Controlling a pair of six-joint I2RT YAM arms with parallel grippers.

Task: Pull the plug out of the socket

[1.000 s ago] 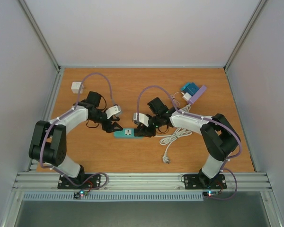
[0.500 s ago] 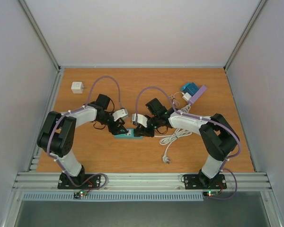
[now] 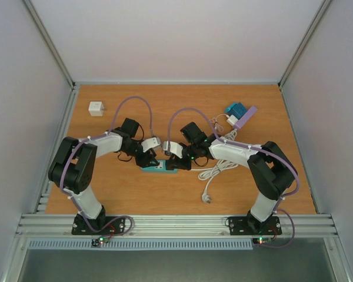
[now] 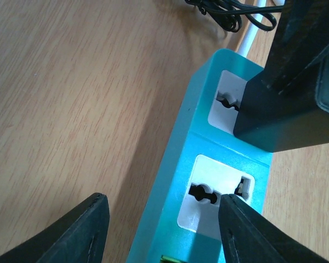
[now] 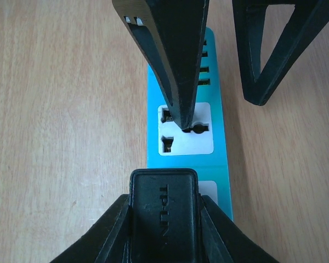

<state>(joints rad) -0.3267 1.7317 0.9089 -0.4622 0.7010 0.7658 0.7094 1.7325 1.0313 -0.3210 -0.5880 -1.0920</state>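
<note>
We see the teal power strip [image 3: 159, 166] hemmed in at both ends — the left tool [image 4: 164, 230] straddles one long edge, the right tool [image 5: 163, 224] clamps the black plug [image 5: 163, 197]. A white cable [image 3: 215, 173] sprawls just to their right. Table [image 3: 135, 194] toward the arm bases lies open — the far middle too.
</note>
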